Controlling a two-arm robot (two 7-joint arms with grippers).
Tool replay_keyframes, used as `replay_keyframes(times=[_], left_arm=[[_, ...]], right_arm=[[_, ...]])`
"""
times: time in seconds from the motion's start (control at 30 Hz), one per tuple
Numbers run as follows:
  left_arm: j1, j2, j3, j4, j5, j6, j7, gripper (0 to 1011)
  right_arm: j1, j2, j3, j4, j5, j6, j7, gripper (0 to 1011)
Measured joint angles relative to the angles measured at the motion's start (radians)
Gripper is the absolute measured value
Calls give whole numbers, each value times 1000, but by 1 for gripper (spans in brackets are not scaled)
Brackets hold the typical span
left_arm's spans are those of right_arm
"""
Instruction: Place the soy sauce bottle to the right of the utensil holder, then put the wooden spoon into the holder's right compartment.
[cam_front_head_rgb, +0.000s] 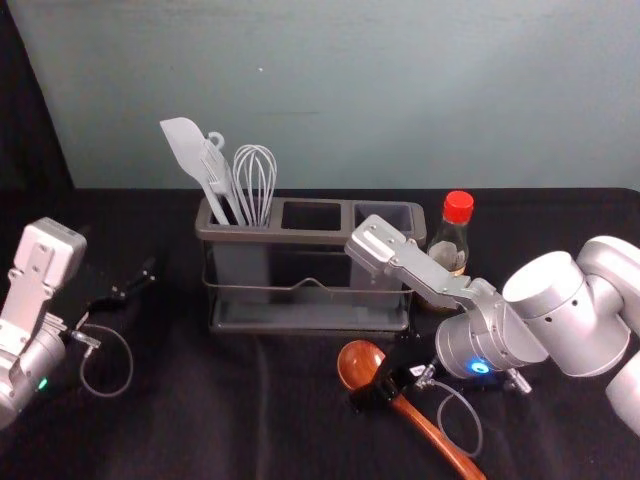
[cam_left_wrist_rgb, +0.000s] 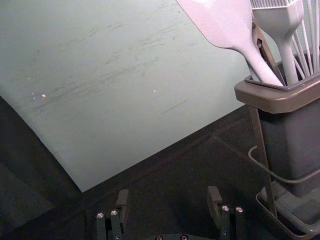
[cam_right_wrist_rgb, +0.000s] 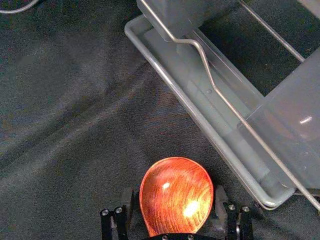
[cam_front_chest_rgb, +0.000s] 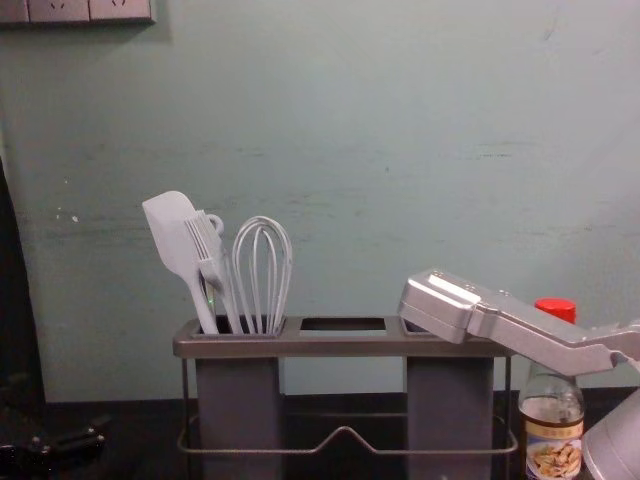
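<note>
Red-capped bottle (cam_front_head_rgb: 450, 243) stands right of the holder (cam_front_head_rgb: 315, 237), beyond the right pincer (cam_right_wrist_rgb: 175, 200), spread astride the wooden spoon (cam_front_head_rgb: 361, 364), not yet stowed; left pincer (cam_left_wrist_rgb: 168, 200), well apart, gapes too.

Pale spatula (cam_front_chest_rgb: 172, 235), bristled brush (cam_front_chest_rgb: 207, 245), balloon whisk (cam_front_chest_rgb: 262, 270), sockets (cam_front_chest_rgb: 60, 10), grey-green wall (cam_front_head_rgb: 400, 90), black cloth (cam_front_head_rgb: 210, 420)

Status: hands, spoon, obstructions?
Right hand open around spoon. Left hand open, left of holder. Soy sauce bottle upright, right of holder; nothing seen blocking spoon.

Rounded silver arms (cam_front_head_rgb: 553, 300) — thin, looping grey cables (cam_front_head_rgb: 131, 360), a blue light (cam_front_head_rgb: 480, 367) and a green light (cam_front_head_rgb: 43, 383).
</note>
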Motion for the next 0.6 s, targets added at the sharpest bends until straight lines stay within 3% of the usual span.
replay_keyframes(times=[0.33,0.6], left_arm=[[0,0,0,0,0,0,0,1011],[0,0,0,0,0,0,0,1011]], right_arm=[[0,0,0,0,0,0,-2,836],[0,0,0,0,1,0,-2,835]])
